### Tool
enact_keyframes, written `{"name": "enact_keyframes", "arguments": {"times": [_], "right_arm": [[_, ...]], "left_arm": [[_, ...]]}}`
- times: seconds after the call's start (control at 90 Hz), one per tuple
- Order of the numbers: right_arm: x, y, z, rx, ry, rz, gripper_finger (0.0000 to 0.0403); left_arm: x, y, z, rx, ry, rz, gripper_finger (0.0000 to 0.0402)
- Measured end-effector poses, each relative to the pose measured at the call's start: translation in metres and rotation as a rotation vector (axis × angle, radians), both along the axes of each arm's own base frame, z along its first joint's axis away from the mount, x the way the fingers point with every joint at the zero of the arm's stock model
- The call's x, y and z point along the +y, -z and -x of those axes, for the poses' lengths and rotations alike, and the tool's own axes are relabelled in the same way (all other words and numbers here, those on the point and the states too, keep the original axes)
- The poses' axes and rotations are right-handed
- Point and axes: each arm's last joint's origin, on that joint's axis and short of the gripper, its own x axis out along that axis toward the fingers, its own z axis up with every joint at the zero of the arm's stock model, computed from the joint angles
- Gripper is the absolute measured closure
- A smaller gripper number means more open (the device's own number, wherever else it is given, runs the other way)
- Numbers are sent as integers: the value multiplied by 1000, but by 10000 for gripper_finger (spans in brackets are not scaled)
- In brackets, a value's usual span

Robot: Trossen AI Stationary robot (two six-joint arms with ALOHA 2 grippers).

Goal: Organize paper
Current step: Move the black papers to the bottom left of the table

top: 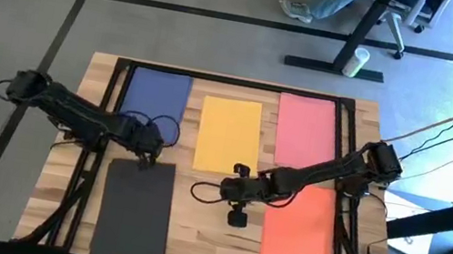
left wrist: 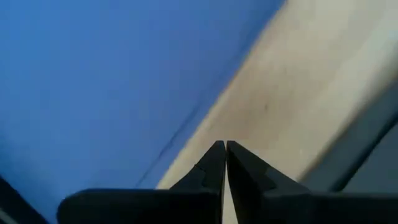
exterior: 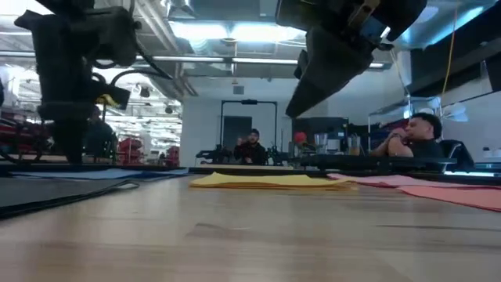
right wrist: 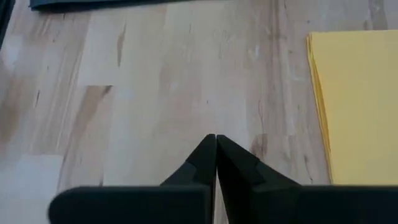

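five sheets laid flat on the wooden tabletop (top: 71, 175), none overlapping. far row, l to r from overhead: navy blue sheet (top: 156, 95), yellow sheet (top: 229, 134), pink sheet (top: 307, 131). near row: dark grey-black sheet (top: 135, 209) on the left side, orange sheet (top: 301, 234) on the right side.

left gripper (top: 146, 156) sits low over the gap between the navy sheet and the dark sheet, right at the dark sheet's far edge. left wrist view: its fingers (left wrist: 211, 168) are pressed together, tips meeting, pointing at bare wood just beside the navy sheet's edge. nothing between them.

right gripper (top: 237, 193) is mid-table, arm reaching in from the right across the top corner of the orange sheet. it's over bare wood just off the near edge of the yellow sheet. right wrist view: fingers (right wrist: 205, 158) together too, tips touching, nothing held, yellow sheet off to one side and the dark sheet's edge farther ahead.

low view: yellow sheet's edge looks thick, a small stack rather than a single leaf. ppl seated in the room behind (exterior: 415, 135), well beyond the table.
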Motion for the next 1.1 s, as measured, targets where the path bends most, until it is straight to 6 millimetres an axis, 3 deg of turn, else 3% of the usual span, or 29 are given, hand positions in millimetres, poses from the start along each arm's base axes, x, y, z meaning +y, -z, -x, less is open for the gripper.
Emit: {"name": "enact_keyframes", "arguments": {"times": [0.278, 0.389, 0.633, 1.1], "right_arm": [[0, 0, 0, 0, 1, 0, 403], [0, 0, 0, 1, 1, 0, 403], [0, 0, 0, 2, 0, 1, 403], [0, 0, 0, 2, 0, 1, 403]], "left_arm": [[18, 0, -2, -27, -121, -80, 402], [20, 9, -3, -81, -130, -75, 402], [15, 28, 0, -142, -147, -33, 402], [3, 20, -17, -298, -94, 25, 402]]}}
